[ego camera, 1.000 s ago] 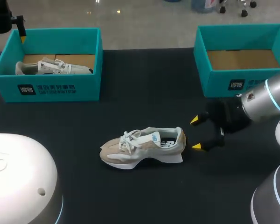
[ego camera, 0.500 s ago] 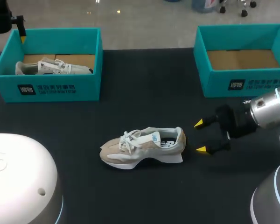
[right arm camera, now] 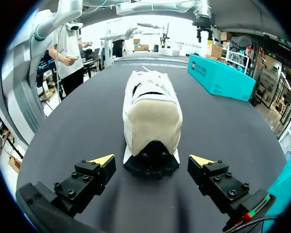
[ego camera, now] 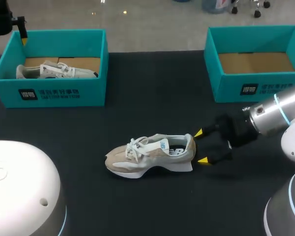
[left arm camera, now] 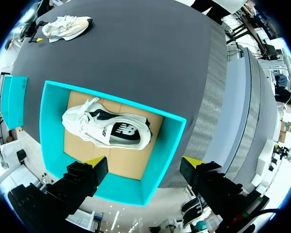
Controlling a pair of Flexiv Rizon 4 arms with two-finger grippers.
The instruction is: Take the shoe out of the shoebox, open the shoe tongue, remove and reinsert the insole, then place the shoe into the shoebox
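Black table (ego camera: 152,88) beneath both pincers. Teal shoebox (left arm camera: 163,148) directly under the left gripper (left arm camera: 143,161), its near wall between the spread, empty fingers. Second teal shoebox (ego camera: 236,91) well apart from the right gripper (ego camera: 201,146), off to its side, cardboard floor showing. Beige-and-white shoe (ego camera: 150,155) upright on the table just ahead of the right gripper, heel toward it, toe pointing away. White shoe (left arm camera: 106,130) lying on the cardboard inside the first box, ahead of the left gripper's tips. Right gripper released, fingers wide, yellow tips flanking the heel on either side without touching it.
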